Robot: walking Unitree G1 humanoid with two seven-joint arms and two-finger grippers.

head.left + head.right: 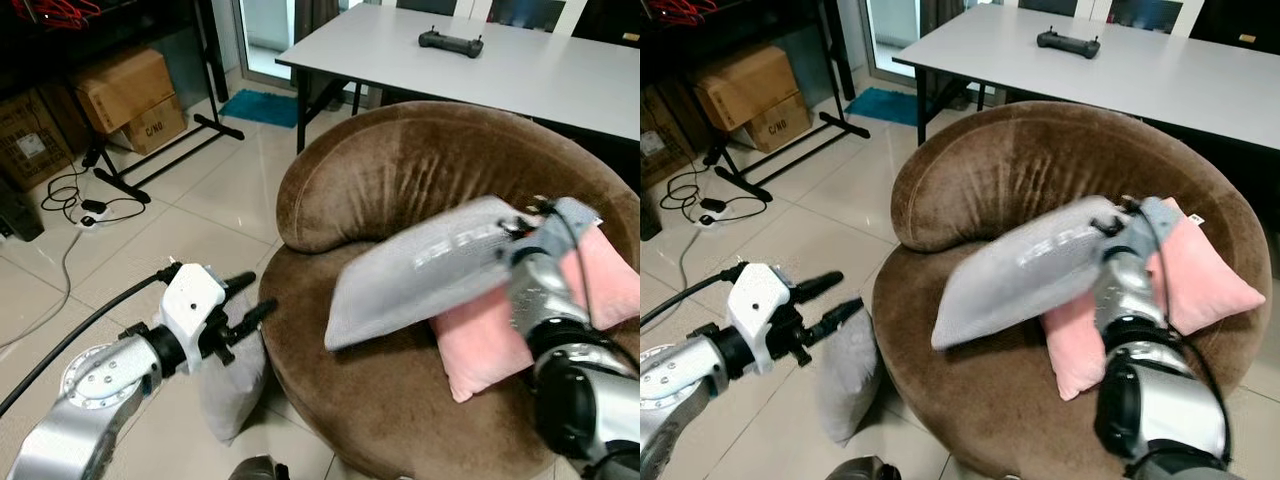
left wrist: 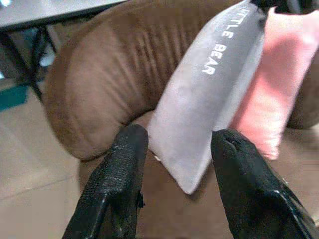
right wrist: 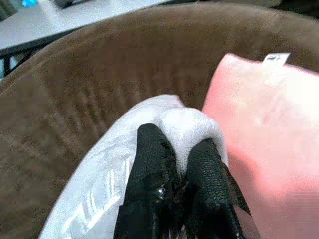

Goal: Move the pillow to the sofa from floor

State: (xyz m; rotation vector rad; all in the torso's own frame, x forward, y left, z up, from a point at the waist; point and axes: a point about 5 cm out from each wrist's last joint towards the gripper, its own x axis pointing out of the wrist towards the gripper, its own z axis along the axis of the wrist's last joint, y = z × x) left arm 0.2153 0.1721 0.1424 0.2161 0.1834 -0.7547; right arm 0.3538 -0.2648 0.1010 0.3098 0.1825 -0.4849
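Observation:
A grey pillow point(image 1: 420, 270) printed "LITTLE BEAR" hangs tilted over the seat of a round brown sofa point(image 1: 400, 170). My right gripper point(image 3: 178, 149) is shut on its upper corner, next to the sofa's back. Under and behind it, a pink pillow point(image 1: 490, 340) lies on the seat. A second grey pillow point(image 1: 235, 385) stands on the floor, leaning against the sofa's front left side. My left gripper point(image 1: 258, 295) hovers open high above that floor pillow, with nothing between its fingers, pointing toward the sofa.
A white table point(image 1: 560, 80) with a black controller point(image 1: 450, 42) stands behind the sofa. Cardboard boxes point(image 1: 125, 90), a black rack's legs point(image 1: 170, 150) and cables with a power strip point(image 1: 90, 210) lie at far left. Tiled floor point(image 1: 200, 230) is open left of the sofa.

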